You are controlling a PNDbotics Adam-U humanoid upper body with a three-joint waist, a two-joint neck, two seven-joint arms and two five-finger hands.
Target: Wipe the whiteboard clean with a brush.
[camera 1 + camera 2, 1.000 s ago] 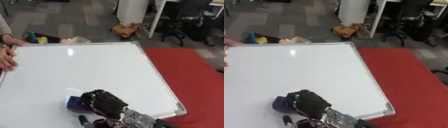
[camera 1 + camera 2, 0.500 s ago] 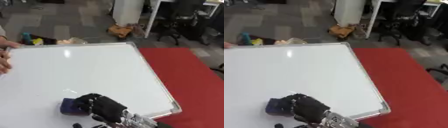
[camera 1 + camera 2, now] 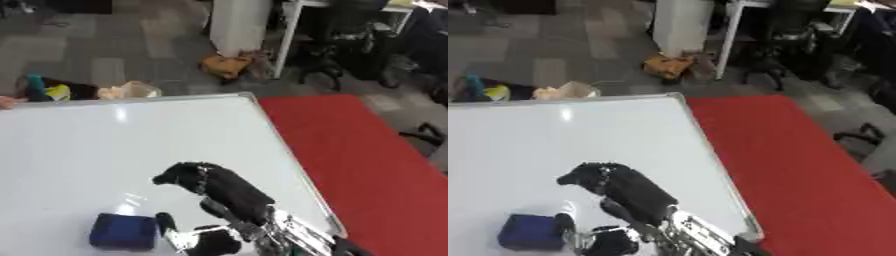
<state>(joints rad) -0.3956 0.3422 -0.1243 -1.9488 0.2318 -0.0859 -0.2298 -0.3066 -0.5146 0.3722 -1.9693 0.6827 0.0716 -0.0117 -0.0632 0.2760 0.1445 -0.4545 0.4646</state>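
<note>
Room: grey carpet-tile floor (image 3: 131, 45) beyond the far edge of the work area, with a white cabinet (image 3: 241, 22), black office chairs (image 3: 350, 55) and a tan bag (image 3: 226, 66) lying on the floor.
Floor clutter: a small heap of teal, yellow and pale items (image 3: 61, 91) just past the board's far left edge; what they are I cannot make out.
Tabletop: red tabletop (image 3: 359, 150) showing to the right of the board, bare where it is visible.
Whiteboard: large whiteboard (image 3: 105, 145) with a silver frame, lying flat on the tabletop; its white face carries ceiling-light glare and looks free of marks where visible.
Brush: dark blue block-shaped brush (image 3: 124, 231) resting on the board near its bottom left, just beside the hand's thumb.
Right hand: black right hand (image 3: 223, 187) above the board's lower middle, fingers relaxed and slightly bent, pointing left, holding nothing; whether the thumb touches the brush is unclear.
Right arm: silver wrist joint (image 3: 289, 235) entering from the bottom right.
Left hand: not visible in either view.
Left eye only: a sliver of a person's hand (image 3: 9, 101) at the left edge beside the board's far corner.
Right eye only: more of the red tabletop's right side.
</note>
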